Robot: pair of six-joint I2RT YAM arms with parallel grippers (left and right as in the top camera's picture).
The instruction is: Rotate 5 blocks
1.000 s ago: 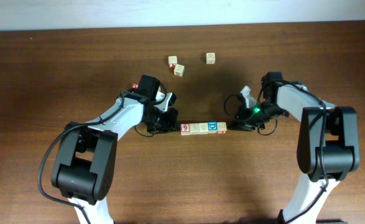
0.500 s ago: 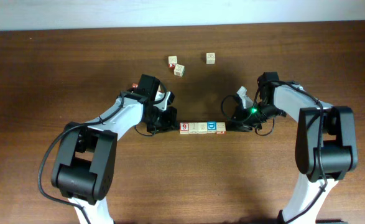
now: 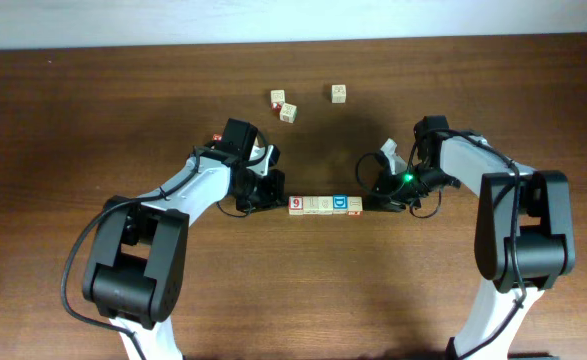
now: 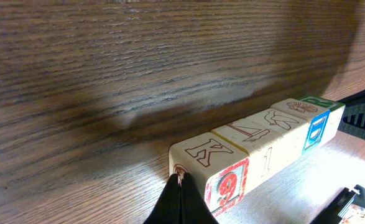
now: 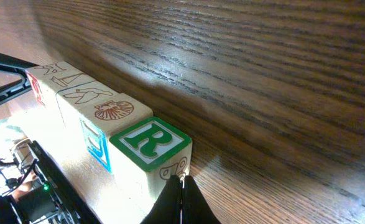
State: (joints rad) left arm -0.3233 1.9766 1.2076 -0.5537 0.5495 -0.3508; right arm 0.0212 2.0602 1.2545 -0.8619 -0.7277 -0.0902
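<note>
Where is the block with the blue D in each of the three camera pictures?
Overhead: blue D block, fourth from the left in the row of five.
Left wrist: far right, blue face, second from the row's far end.
Right wrist: lower left, blue face beside the green R block.
Shared landmark: the red 9 block, ending the row in all three.

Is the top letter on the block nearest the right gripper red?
No, the end block beside the shut right gripper shows a green R on top.
</note>
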